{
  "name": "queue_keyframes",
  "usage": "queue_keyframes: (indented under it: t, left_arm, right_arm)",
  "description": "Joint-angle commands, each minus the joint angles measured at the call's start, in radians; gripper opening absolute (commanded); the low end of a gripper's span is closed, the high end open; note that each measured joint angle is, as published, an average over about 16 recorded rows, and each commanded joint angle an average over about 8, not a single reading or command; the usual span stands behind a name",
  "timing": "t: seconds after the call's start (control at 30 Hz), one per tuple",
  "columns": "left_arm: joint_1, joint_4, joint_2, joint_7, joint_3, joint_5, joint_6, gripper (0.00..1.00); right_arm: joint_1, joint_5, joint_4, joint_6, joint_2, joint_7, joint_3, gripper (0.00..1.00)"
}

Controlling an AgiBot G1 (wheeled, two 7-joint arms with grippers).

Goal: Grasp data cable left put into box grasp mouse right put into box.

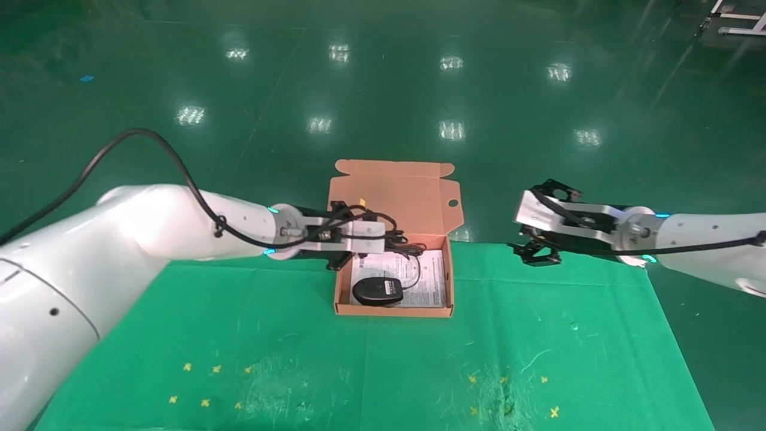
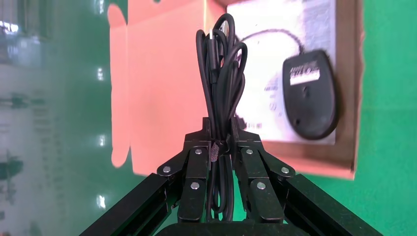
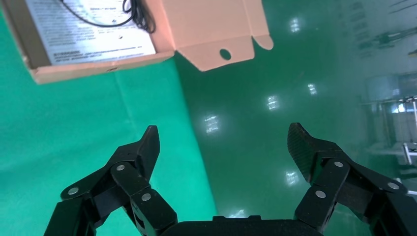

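The mouse (image 1: 377,291) already lies in the box (image 1: 342,293), upside down on a printed leaflet (image 1: 428,281) with its white label showing, so that half of the task looks done. The box sits at the middle of the tabletop's far edge, its flap lid (image 1: 395,197) standing open beyond the edge. What is left, by my judgement, is 1 item: the data cable (image 2: 221,83), clenched at its tied middle by the left gripper (image 2: 222,147) and held above the box's far left corner. The right gripper (image 3: 223,147) hangs released, with nothing between its fingers, over the far edge toward the right corner, well apart from the box. Nothing blocks the drop; only the mouse's cord (image 1: 414,272) lies near it.
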State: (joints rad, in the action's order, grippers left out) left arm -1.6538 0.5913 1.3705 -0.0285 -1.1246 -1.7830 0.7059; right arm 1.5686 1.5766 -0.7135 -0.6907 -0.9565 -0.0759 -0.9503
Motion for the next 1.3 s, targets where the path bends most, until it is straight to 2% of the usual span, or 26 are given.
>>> queue_keyframes:
  t: [0.03,0.3,0.33,0.57,0.6,0.97,1.17,1.3]
  left_arm:
    - [0.007,0.001,0.002,-0.019,-0.017,0.03,-0.014,0.0]
    - [0.013,0.03,0.003,-0.049,-0.096,0.129,-0.047,0.0]
    - [0.012,0.032,0.003,-0.051,-0.105,0.14,-0.048,0.05]
    - [0.011,0.035,0.005,-0.051,-0.14,0.195,-0.057,0.92]
    - [0.011,0.035,0.005,-0.051,-0.142,0.198,-0.058,1.0]
    - [0.012,0.046,-0.007,-0.051,-0.137,0.192,-0.055,1.0]
    - [0.003,0.095,-0.053,-0.028,-0.134,0.201,-0.045,1.0]
    - [-0.042,0.146,-0.1,0.013,-0.122,0.2,-0.037,1.0]
  right_arm:
    - [-0.005,0.0,-0.019,-0.003,0.02,0.007,0.001,1.0]
    - [-0.011,0.02,-0.076,-0.021,0.063,0.048,-0.01,1.0]
    - [-0.011,0.023,-0.08,-0.022,0.066,0.052,-0.011,1.0]
    - [-0.012,0.036,-0.1,-0.023,0.075,0.073,-0.016,1.0]
    - [-0.012,0.036,-0.101,-0.023,0.075,0.074,-0.017,1.0]
    - [-0.012,0.036,-0.098,-0.023,0.073,0.071,-0.017,1.0]
    - [-0.009,0.035,-0.101,-0.016,0.073,0.071,-0.013,1.0]
    - [0.003,0.03,-0.126,0.014,0.077,0.064,0.002,1.0]
